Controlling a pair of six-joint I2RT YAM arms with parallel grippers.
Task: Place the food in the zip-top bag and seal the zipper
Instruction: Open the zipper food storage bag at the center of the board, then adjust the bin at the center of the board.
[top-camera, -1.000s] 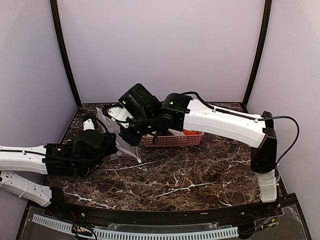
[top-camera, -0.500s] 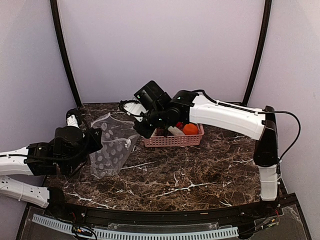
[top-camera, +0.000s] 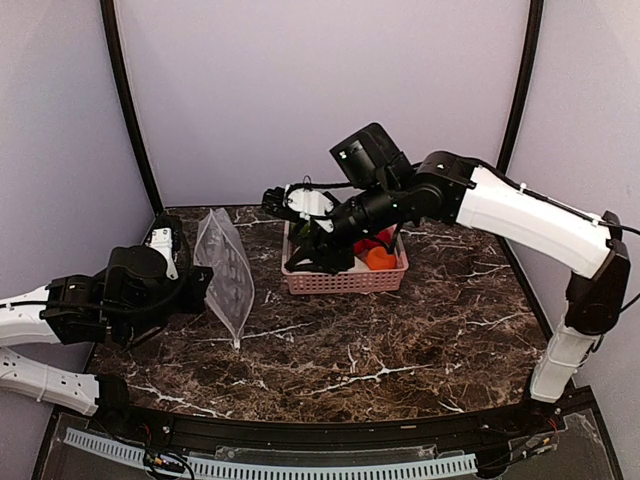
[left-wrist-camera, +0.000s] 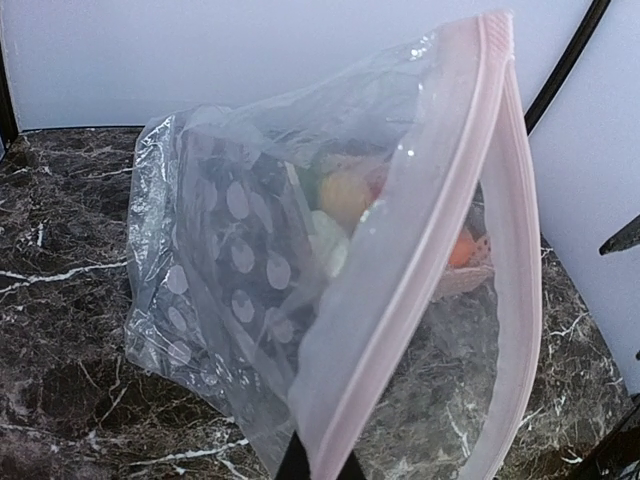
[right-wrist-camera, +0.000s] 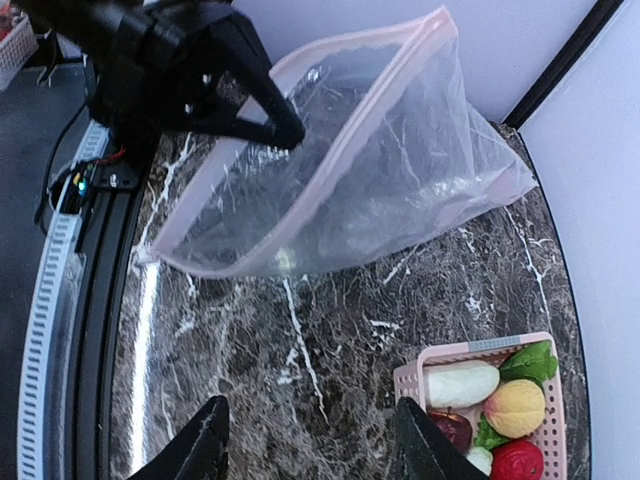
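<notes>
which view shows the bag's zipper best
Left wrist: the zipper runs across the frame close up, mouth open. Right wrist shows it smaller. Top external shows the zip-top bag, strip too small to tell.

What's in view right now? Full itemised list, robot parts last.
zip-top bag: 1, clear with pale dots, held upright at the table's left; looks empty
zipper: 1, pale pink, along the bag's mouth, unsealed
basket: 1, pink mesh, far centre of the table
white radish: 1 clear (maybe a second, cut off), white, in the basket
green leafy pieces: 2, green, in the basket
yellow-peach ball: 1, in the basket
dark purple piece: 1, in the basket
red ball: at least 1, in the basket
orange: 1, in the basket
table: 1, dark brown marble, white veins
left tool: 1, black, shut on the bag's zipper edge
right tool: 1, black, open, empty, near the basket
</notes>
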